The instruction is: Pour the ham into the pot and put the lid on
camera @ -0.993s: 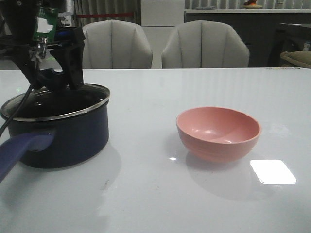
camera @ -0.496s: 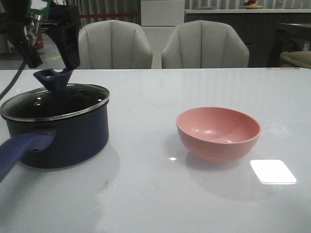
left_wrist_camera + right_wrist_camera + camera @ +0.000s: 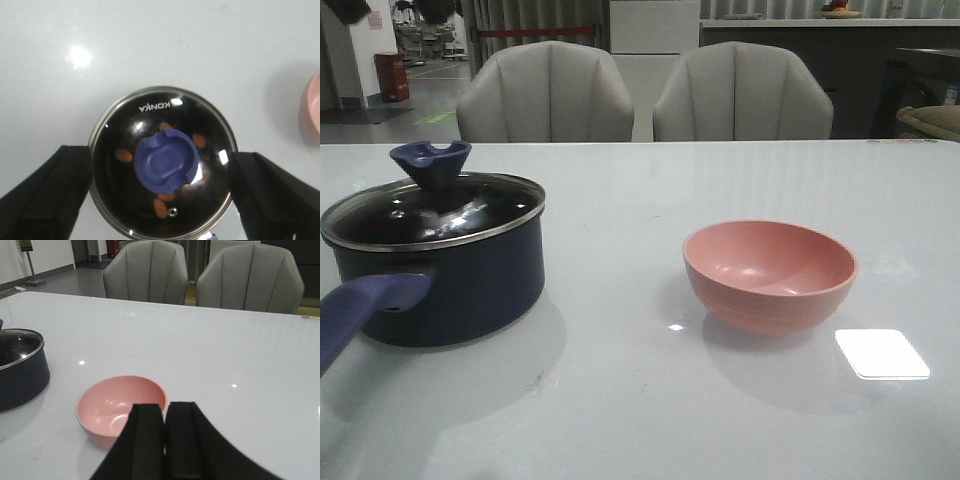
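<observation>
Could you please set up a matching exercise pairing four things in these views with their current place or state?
Things:
1. lid
2. ham
3. pink bowl
4. left gripper

States:
A. empty, standing on the table to the right of the pot
B. open, above the knob and touching nothing
C. lying inside the pot, seen through the glass
D. resting on the pot's rim, closing it

Pairs: 1-D, 2-C, 3-A, 4-B

The pot stands on the left part of the table.
</observation>
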You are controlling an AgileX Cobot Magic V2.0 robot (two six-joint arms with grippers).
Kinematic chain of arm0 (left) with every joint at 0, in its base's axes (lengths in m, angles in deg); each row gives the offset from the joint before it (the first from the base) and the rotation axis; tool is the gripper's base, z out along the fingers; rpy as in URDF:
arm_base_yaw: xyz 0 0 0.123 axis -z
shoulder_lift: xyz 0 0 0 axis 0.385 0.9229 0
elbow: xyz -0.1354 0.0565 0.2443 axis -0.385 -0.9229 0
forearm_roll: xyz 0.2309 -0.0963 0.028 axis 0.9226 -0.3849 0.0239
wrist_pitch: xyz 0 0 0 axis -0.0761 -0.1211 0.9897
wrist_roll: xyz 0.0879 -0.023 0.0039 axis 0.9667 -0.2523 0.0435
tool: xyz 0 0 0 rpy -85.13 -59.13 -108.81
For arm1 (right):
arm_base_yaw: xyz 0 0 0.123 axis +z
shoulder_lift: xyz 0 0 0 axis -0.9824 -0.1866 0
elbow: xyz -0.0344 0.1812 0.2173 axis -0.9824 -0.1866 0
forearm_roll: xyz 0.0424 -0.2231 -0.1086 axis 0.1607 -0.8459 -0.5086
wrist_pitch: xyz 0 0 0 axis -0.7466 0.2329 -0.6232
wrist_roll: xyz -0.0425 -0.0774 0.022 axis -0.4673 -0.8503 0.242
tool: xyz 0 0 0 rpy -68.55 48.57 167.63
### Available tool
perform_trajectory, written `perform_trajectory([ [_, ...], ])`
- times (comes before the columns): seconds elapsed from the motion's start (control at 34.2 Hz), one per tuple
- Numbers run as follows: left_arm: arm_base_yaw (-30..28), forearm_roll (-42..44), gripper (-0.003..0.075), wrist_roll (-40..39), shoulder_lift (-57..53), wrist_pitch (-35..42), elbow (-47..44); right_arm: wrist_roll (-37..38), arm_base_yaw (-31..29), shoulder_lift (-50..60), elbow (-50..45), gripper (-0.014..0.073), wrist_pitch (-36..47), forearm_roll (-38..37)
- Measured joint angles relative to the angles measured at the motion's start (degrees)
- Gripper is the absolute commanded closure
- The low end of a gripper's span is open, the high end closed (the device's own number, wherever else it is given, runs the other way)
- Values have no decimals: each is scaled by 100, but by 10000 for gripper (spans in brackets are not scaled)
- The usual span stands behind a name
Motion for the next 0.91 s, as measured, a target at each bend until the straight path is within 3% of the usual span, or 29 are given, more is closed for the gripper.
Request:
perform_trajectory([
  [0.5, 0, -179, 117, 0, -3710, 2653, -3815, 0, 0, 0, 0, 448, 0, 0],
  [0.73, 0, -238, 121, 0, -5720, 2973, -5335, 0, 0, 0, 0, 448, 0, 0],
  [0.82, 0, -238, 158, 0, -6371, 3000, -5742, 0, 0, 0, 0, 448, 0, 0],
  [0.91, 0, -246, 261, 0, -7090, 3012, -6168, 0, 0, 0, 0, 448, 0, 0],
])
